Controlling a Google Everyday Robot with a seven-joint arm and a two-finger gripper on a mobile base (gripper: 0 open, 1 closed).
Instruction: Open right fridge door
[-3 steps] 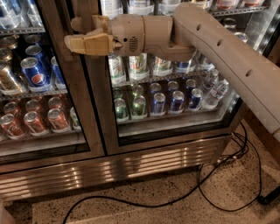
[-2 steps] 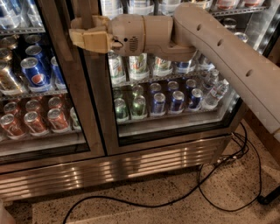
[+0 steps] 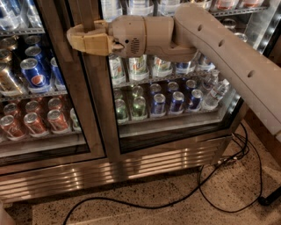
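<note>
The right fridge door is a glass pane in a wide brushed-steel frame, and it stands closed. Behind it are rows of green and blue cans and bottles. Its steel bar handle runs down the door's left frame at the top of the camera view. My gripper is tan, points left and lies across that handle and frame, at the seam between the two doors. My beige arm reaches in from the right, across the upper part of the door.
The left glass door fronts blue Pepsi cans and orange cans. A steel vent grille runs under both doors. A black cable loops over the speckled floor at the lower right.
My gripper has closed at the handle. The door has not moved.
</note>
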